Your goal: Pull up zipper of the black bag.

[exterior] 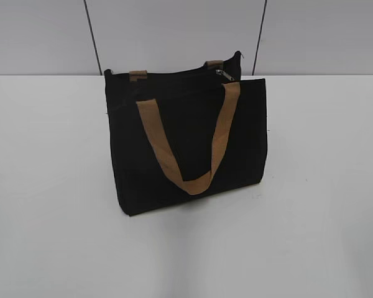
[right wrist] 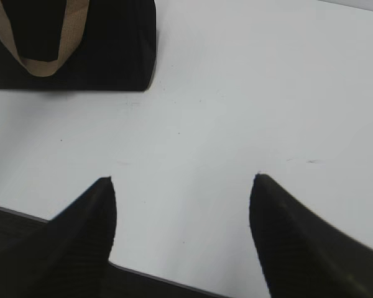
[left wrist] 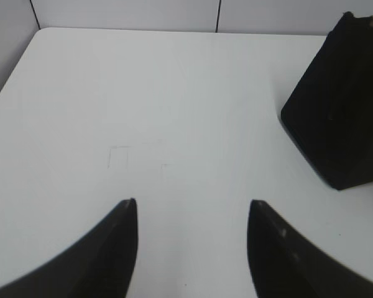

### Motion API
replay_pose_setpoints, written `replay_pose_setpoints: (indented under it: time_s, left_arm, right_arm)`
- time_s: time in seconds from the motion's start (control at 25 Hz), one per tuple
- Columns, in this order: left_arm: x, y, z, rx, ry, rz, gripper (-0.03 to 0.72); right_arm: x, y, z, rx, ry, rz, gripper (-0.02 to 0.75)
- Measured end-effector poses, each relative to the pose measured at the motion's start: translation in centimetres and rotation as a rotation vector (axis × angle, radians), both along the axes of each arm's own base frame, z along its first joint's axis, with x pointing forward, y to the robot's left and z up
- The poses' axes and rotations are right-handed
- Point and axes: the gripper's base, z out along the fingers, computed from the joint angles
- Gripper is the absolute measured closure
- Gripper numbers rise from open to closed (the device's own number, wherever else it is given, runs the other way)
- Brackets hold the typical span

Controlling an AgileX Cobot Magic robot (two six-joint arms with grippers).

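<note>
Black bag (exterior: 186,149): stood upright on white bench (exterior: 56,205); silver zipper (exterior: 224,75) pull at its top right end. No lettering legible. Left gripper (left wrist: 193,205) and right gripper (right wrist: 181,180): jaws spread wide, empty, apart from bag.

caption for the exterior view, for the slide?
Black bag upright on white table, tan handle hanging down its front, silver zipper pull at top right.

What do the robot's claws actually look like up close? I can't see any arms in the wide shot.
Only the wrist views show them. The left gripper and right gripper each have two black fingers, broad at the base and curving to a narrow tip. The right fingers show a fine ribbed texture. No cables or markings are visible.
</note>
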Motion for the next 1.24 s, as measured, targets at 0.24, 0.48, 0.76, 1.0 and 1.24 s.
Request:
replay_pose_setpoints:
  time_s: [0.24,0.48,0.76,1.0,1.24]
  left_arm:
    - [0.0,0.0,0.0,0.0,0.0,0.0,0.263]
    - [0.01,-0.01,-0.03,-0.001,0.001,-0.001,0.273]
    - [-0.03,-0.4,-0.03,-0.041,0.006,-0.029,0.302]
    - [-0.05,-0.49,-0.03,-0.05,0.007,-0.036,0.327]
    - [-0.05,-0.49,-0.03,-0.05,0.007,-0.036,0.343]
  right_arm:
    - [0.0,0.0,0.0,0.0,0.0,0.0,0.217]
    - [0.0,0.0,0.0,0.0,0.0,0.0,0.217]
    - [0.0,0.0,0.0,0.0,0.0,0.0,0.217]
    - [0.0,0.0,0.0,0.0,0.0,0.0,0.217]
    - [0.0,0.0,0.0,0.0,0.0,0.0,0.217]
